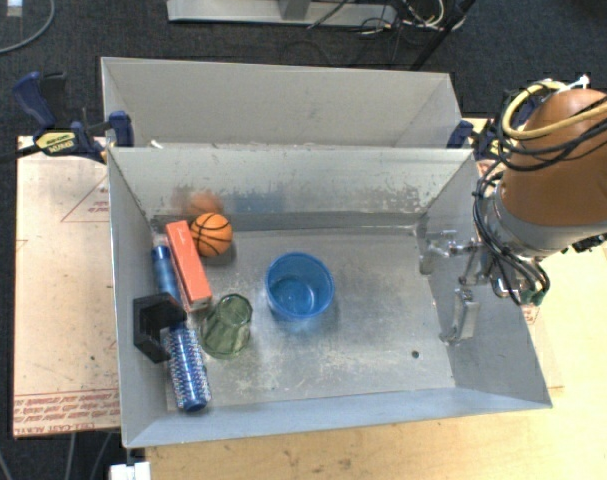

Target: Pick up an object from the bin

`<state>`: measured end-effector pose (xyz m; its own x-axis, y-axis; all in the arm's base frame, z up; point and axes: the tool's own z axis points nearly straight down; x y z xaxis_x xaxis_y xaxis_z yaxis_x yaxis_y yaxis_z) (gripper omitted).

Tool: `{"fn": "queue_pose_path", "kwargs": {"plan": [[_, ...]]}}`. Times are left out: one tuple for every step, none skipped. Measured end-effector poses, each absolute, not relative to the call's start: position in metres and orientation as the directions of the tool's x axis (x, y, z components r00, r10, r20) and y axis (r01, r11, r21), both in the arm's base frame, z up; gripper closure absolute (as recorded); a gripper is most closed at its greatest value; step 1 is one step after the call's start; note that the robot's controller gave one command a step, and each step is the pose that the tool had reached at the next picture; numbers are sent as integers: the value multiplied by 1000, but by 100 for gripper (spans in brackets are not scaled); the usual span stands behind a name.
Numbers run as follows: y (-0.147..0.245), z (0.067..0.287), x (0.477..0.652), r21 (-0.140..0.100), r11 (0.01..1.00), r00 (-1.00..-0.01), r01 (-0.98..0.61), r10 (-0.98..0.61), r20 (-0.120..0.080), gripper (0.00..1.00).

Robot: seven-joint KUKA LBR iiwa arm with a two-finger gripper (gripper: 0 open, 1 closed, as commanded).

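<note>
My gripper (445,294) hangs by the bin's right wall with its two metal fingers spread open and nothing between them. The nearest loose thing is a round blue cup (299,288), standing upright in the middle of the bin floor, well to the gripper's left. A clear green glass (227,326) lies tipped left of the cup.
Along the left wall lie a small orange basketball (212,235), an orange block (187,262), a black block (154,324) and a blue round brush (188,369). Bare floor separates the cup from the gripper.
</note>
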<state>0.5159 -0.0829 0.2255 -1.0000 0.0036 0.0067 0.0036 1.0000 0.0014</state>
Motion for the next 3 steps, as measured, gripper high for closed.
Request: {"fn": "queue_pose_path", "kwargs": {"plan": [[-83, 230, 517, 0, 1000, -1000, 1, 1, -1, 0], [-67, 216, 516, -3, 999, -999, -42, -42, -6, 0], [-46, 171, 510, 2, 997, -997, -78, -78, -4, 0]]}}
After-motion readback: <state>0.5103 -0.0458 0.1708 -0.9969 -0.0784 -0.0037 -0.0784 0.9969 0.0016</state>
